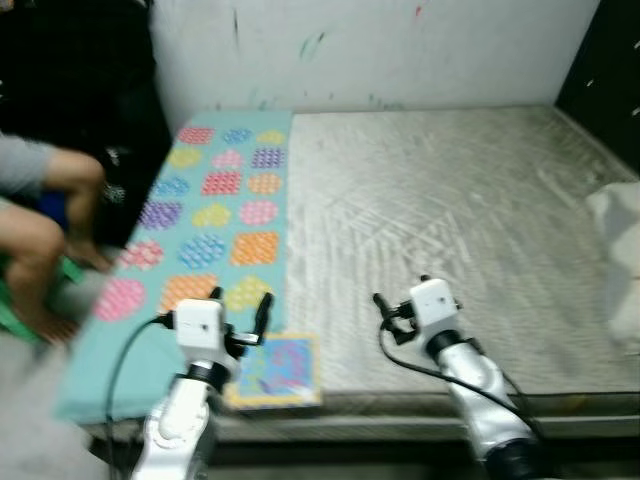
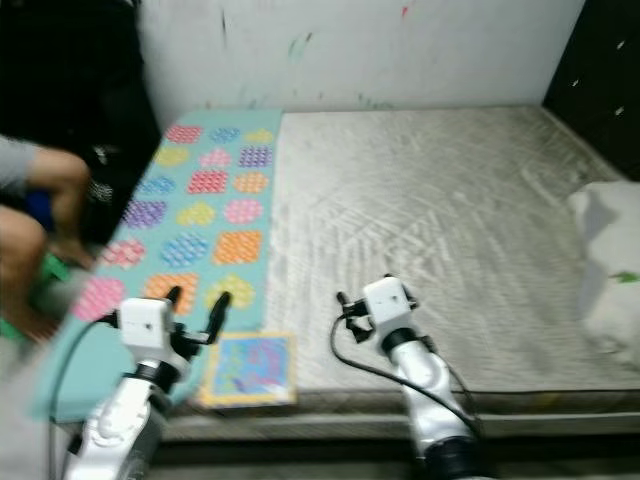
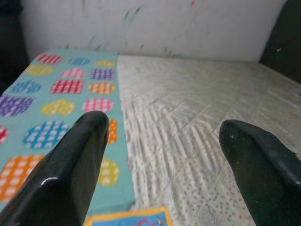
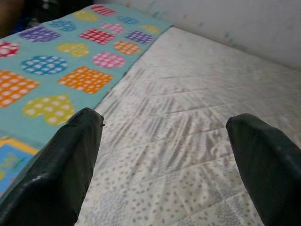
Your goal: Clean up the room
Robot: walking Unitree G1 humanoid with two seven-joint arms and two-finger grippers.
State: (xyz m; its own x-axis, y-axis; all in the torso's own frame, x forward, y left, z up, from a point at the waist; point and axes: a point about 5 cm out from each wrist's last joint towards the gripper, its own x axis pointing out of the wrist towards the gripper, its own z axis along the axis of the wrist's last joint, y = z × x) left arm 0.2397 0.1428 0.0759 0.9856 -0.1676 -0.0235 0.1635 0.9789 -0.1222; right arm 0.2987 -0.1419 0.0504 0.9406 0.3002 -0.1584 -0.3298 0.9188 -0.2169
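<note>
picture book (image 1: pixel 279 371) at the near edge of the bed — flat, partly on the teal heart-print mat (image 1: pixel 213 218).
your left gripper (image 1: pixel 243 309) hovers well above it, fingers spread wide, holding nothing; your right gripper (image 4: pixel 164 155) — equally wide, bare — hangs over the grey mattress (image 1: pixel 450 210).

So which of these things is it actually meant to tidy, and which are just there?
Likely part of the job:
- colourful book at the mattress's near edge, below the open left gripper
- patterned teal mat
- open right gripper, empty

Just there:
- mattress
- white pillow
- seated person
- marked wall
</note>
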